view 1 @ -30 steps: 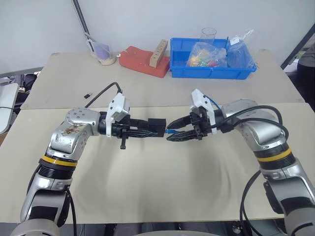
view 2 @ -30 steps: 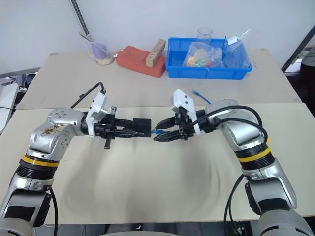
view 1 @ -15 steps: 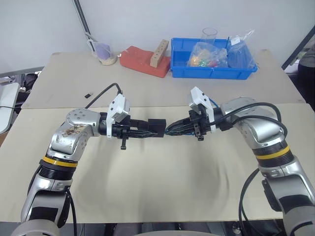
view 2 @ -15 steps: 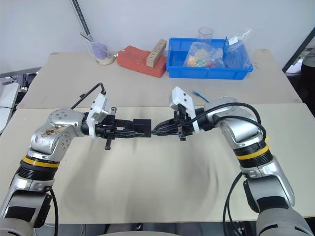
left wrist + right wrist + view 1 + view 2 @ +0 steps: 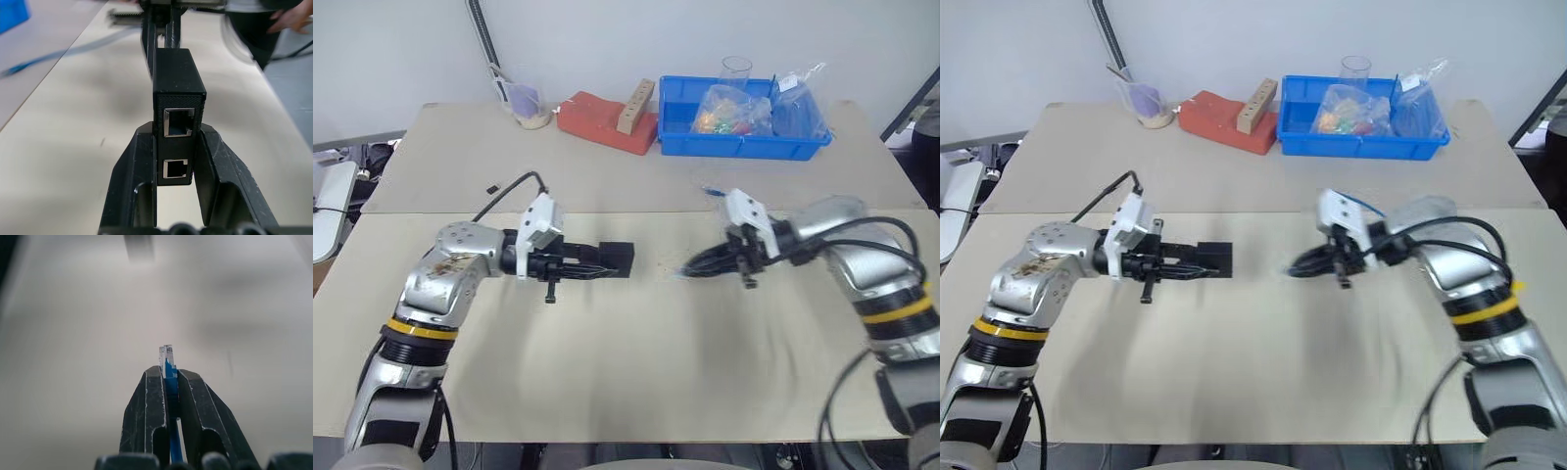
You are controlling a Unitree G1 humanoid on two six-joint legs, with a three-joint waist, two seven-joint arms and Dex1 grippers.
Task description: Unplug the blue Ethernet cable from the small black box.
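Note:
My left gripper point(image 5: 599, 266) is shut on the small black box point(image 5: 615, 260) and holds it level above the table. In the left wrist view the box point(image 5: 178, 88) sits between the two fingers point(image 5: 131, 181), and both of its ports are empty. My right gripper point(image 5: 691, 269) hovers a hand's width to the right of the box, apart from it. It is shut on the blue Ethernet cable point(image 5: 171, 382), whose clear plug point(image 5: 166, 354) sticks out past the fingertips. The cable's far end point(image 5: 714, 192) lies on the table behind the right wrist.
At the back of the table point(image 5: 636, 352) stand a blue bin point(image 5: 744, 145) with bags, a red pad point(image 5: 599, 119) with a wooden block point(image 5: 636, 103), and a cup point(image 5: 524, 103). A tiny black stick point(image 5: 491, 187) lies at the left. A person's hand point(image 5: 293, 14) is beyond the table edge.
My right gripper closed on the cable's plug and swung right and down, drawing the plug out of the box. The left gripper moved slightly left with the box.

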